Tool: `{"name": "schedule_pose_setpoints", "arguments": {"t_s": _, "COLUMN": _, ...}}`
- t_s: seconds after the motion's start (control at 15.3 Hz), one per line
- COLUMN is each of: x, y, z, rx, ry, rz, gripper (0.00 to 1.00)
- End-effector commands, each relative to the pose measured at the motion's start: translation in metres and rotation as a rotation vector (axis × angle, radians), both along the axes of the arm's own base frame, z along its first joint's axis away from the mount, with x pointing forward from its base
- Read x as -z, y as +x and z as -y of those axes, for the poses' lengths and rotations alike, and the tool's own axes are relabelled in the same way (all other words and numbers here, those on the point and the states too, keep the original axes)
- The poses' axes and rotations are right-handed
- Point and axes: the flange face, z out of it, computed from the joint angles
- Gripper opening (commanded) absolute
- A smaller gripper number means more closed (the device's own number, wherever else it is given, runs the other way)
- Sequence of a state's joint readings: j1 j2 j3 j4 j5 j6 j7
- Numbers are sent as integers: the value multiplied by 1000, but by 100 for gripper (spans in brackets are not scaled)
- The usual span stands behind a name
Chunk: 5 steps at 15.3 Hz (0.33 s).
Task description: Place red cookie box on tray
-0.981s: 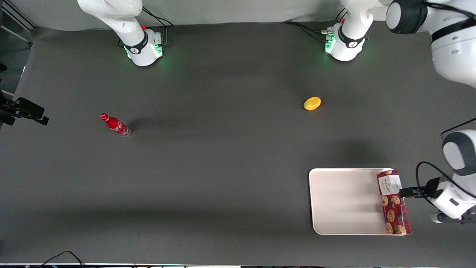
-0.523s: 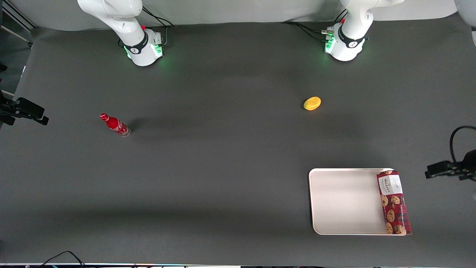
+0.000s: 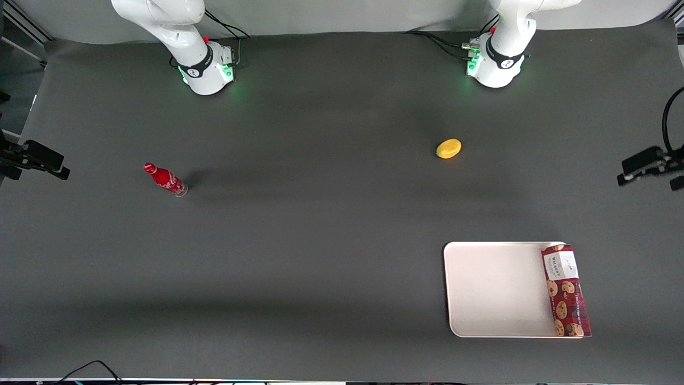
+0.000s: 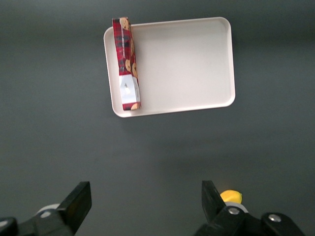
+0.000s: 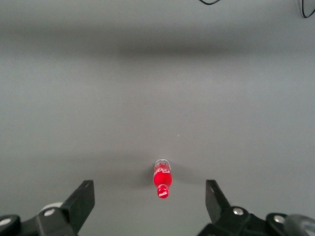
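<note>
**Placement done; arm clear of the tray**

The red cookie box lies flat along one short edge of the tray, in the lower right of the front view. Its white label end points away from the front camera. The box sits near the tray's edge, and its outer long side lies just inside the rim; whether the whole base is supported cannot be judged from these views.

The gripper hangs at the right edge of the front view, well apart from the box and high above the table. In the wrist view its two fingers stand wide apart with nothing between them, and the box and tray show whole below.

Judgement: the release step is complete and the retreat step is in hand. The next move calls only for parking the arm. If the closeness to the rim matters, a gentle nudge toward the tray's middle would be needed.

A yellow object and a small red bottle rest elsewhere on the table, untouched.
</note>
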<state>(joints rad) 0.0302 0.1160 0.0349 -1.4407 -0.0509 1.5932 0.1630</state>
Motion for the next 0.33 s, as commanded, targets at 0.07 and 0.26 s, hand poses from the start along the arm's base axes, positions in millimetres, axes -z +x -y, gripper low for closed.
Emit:
{"name": "schedule_pose_setpoints", "arguments": {"t_s": 0.07, "x": -23, "y": -41, "z": 4, "rx": 3, "ry": 47, "rz": -23, "gripper": 100}}
{"name": "schedule_pose_setpoints", "arguments": {"t_s": 0.26, "x": -25, "y": -46, "z": 6, "rx": -11, "ry": 50, "rz": -42, "gripper": 100}}
